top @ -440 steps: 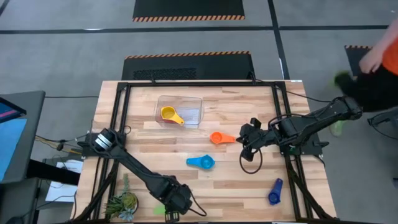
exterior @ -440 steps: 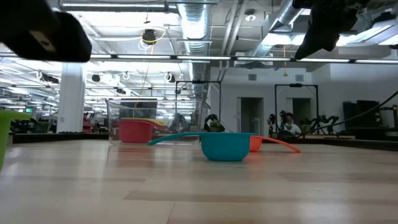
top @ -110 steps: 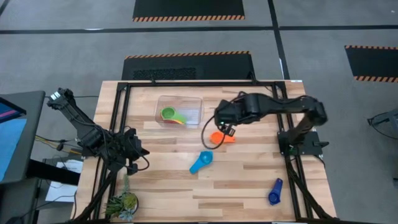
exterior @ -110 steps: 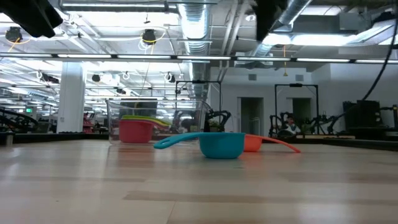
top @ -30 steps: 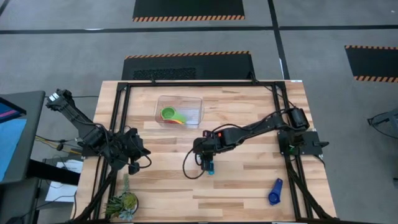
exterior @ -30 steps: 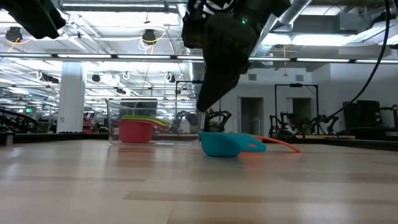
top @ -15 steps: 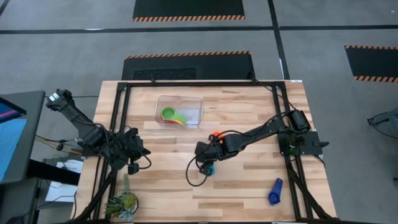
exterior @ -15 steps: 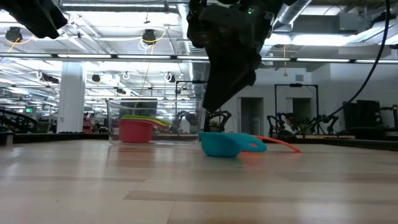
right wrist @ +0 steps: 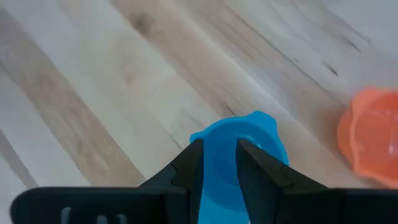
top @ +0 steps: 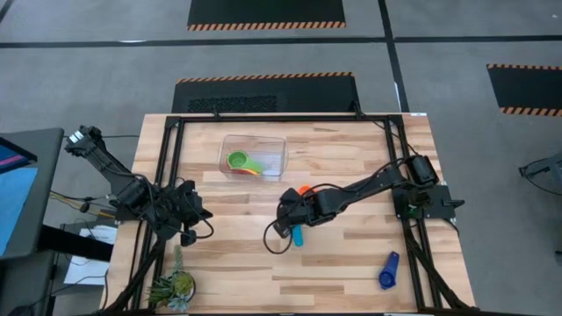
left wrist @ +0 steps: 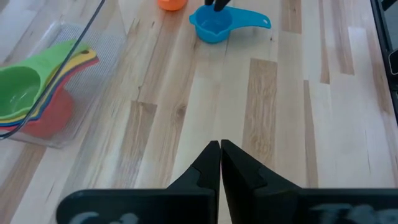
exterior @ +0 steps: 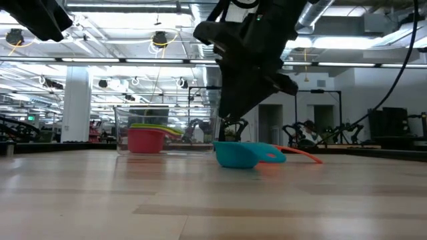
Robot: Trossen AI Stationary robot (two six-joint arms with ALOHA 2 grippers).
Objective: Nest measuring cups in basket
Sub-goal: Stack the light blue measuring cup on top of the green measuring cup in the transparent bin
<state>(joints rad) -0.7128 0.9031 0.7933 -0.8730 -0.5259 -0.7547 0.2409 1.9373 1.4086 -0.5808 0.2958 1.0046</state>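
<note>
1. Measuring cups in green, yellow and red [left wrist: 25, 102] already sit nested inside the clear basket [top: 274, 161] toward the table's back; the light blue cup [left wrist: 214, 25] lies on the bare wood near the middle, the orange cup [right wrist: 372, 134] just beside it, and a dark blue cup [top: 387, 270] rests well apart, near the front right corner.
2. Handling, as a judgement: the light blue cup looks like thin rigid plastic, very light and smooth, so it should lift easily but could swivel or slip if pinched off-centre. Its flat handle is the natural hold; the round bowl wall offers little for two fingers.
3. The right gripper [right wrist: 217, 155] is low over that cup with its fingers above the blue bowl. They are part open and not clamped on it, and the low view shows the cup resting flat on the wood.
4. The left gripper [left wrist: 220, 163] waits above the table's left side, fingers pressed together on nothing.
5. Against the frame from about a second ago, the right arm has shifted only slightly over the cup, the light blue cup has not risen, and the orange cup shows a little more from above. The basket's stack is unchanged.
</note>
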